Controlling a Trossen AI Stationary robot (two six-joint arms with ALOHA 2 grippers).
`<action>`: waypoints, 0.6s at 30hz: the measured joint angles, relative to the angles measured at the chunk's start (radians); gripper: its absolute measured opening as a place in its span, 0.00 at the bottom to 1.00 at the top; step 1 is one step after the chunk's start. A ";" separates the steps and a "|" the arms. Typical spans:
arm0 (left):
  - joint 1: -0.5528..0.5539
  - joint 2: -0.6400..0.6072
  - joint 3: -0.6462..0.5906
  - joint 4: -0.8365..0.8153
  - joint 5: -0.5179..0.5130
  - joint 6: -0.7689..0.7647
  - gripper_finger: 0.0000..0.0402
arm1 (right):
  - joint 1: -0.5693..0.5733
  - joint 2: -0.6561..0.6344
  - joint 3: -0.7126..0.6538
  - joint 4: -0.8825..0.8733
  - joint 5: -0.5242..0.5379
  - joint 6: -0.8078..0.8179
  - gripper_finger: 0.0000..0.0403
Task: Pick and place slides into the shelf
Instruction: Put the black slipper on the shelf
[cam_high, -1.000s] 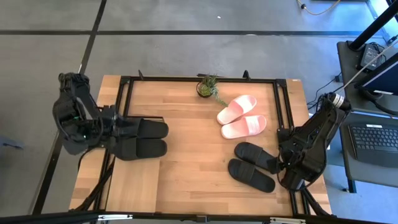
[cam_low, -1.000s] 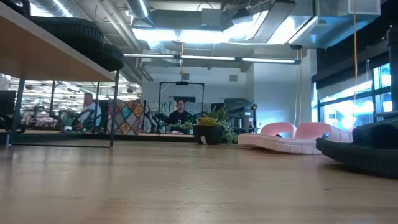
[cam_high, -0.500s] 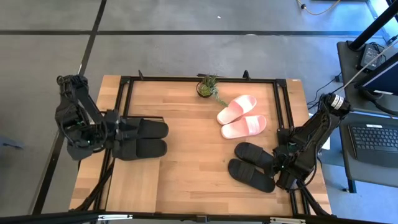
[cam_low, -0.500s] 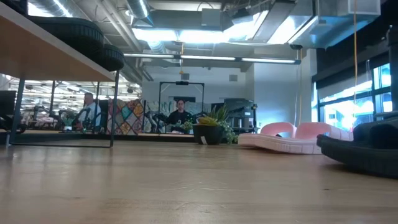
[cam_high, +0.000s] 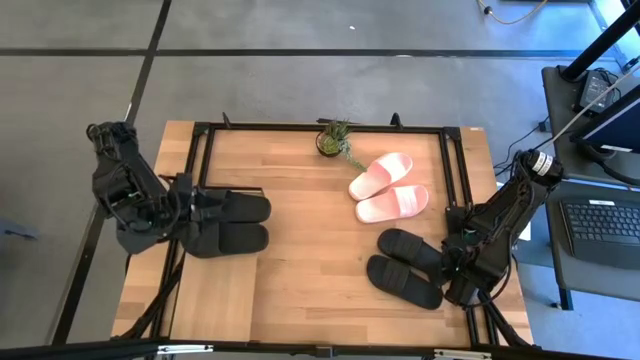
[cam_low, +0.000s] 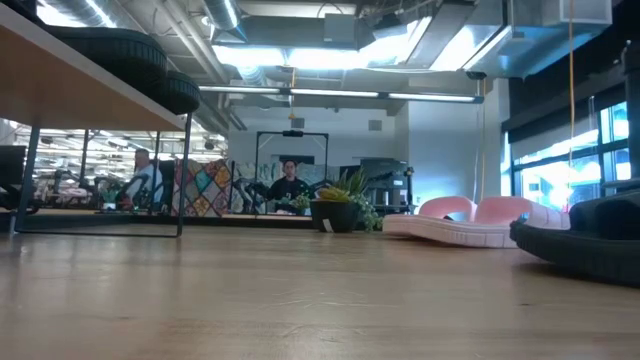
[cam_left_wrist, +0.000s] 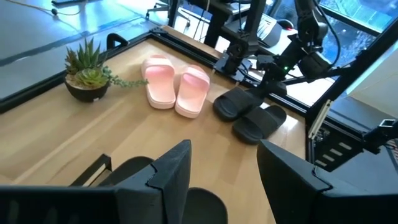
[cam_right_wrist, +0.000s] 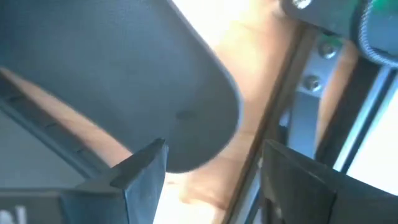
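Six slides on a wooden table (cam_high: 300, 290), with both arms at its side edges.

Two black slides (cam_high: 232, 223) lie side by side on the shelf (cam_low: 70, 95) at the table's left edge; the left gripper (cam_left_wrist: 221, 177) sits just behind them, fingers apart and holding nothing. Two pink slides (cam_high: 388, 188) rest near the far edge beside a potted plant (cam_high: 332, 138). Another black pair (cam_high: 405, 266) lies near the right edge, where the right gripper (cam_right_wrist: 214, 171) hovers at their heels, fingers spread.
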 joint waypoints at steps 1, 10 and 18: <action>0.004 0.000 0.000 0.000 0.001 0.009 0.44 | 0.000 0.000 0.000 -0.002 0.007 0.000 0.66; 0.035 0.000 0.000 0.000 0.028 0.016 0.44 | -0.001 0.000 -0.050 0.067 0.061 0.001 0.66; 0.039 0.000 0.000 0.000 0.048 0.016 0.44 | 0.000 -0.003 -0.125 0.171 0.076 -0.027 0.66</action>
